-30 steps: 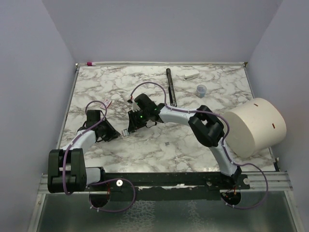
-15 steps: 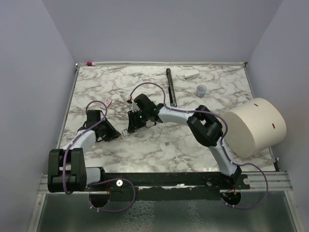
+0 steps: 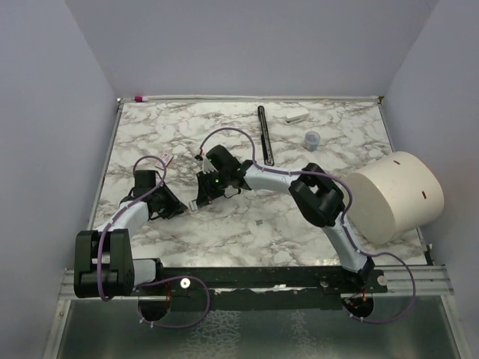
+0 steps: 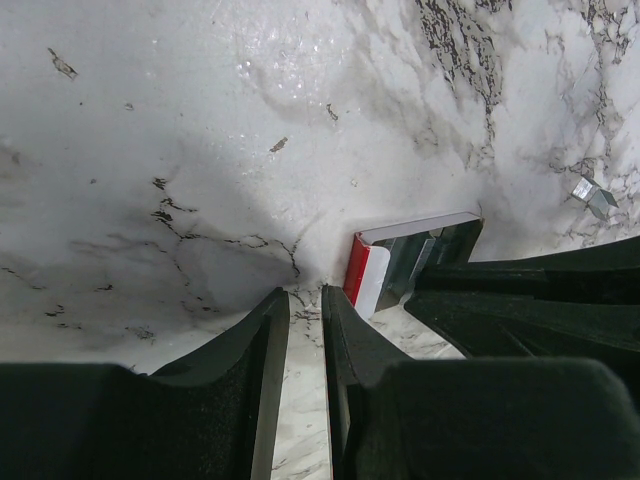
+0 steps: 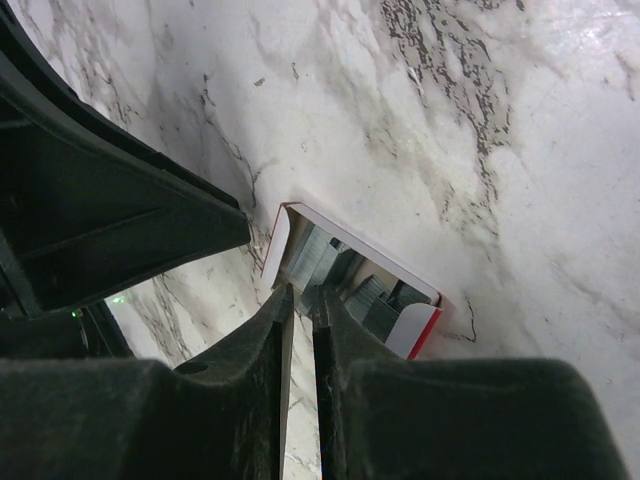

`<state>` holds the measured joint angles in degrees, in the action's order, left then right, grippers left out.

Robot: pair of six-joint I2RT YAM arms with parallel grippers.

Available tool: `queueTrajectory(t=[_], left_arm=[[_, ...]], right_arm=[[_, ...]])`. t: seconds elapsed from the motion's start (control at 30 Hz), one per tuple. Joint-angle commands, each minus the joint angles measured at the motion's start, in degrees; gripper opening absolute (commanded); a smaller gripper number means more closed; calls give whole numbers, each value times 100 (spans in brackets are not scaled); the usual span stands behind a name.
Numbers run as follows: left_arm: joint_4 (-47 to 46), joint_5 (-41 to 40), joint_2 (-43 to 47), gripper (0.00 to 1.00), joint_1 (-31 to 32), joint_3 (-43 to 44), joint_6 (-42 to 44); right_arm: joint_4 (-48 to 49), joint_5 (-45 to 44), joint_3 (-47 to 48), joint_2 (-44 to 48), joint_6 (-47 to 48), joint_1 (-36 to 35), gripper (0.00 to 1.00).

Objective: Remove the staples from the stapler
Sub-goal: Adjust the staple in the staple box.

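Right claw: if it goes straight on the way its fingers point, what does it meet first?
The staple box. The right claw points into its open cardboard tray, tips at its edge, maybe touching; depth is unclear.

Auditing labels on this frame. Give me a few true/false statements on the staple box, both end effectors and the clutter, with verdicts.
1. The staple box lies on the marble table with the staples inside showing. True.
2. The left end effector has the staple box between its fingers. False: the staple box lies just outside them, to one side.
3. The right end effector has its tips right at the staple box. True.
4. The black bar touches the staple box. False: it lies well apart, farther back.
5. The cream cylinder sits on the table's left side. False: it is at the right edge.
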<state>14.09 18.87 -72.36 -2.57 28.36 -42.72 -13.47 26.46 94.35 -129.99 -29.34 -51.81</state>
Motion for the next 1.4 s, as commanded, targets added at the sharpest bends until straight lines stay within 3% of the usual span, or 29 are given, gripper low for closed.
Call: queueTrajectory(t=[0.0,1.0,1.37], left_arm=[[-51,105,-24,24,-16,-76,81],[33,42,114,24,-7,-74,74],[118,-47,316,25,-7,-59,68]], right_arm=[[150,194,196,-173,-43,-72,15],[38,393,749,-461,-69,-189,21],[-49,195,656,-65,68,-184,25]])
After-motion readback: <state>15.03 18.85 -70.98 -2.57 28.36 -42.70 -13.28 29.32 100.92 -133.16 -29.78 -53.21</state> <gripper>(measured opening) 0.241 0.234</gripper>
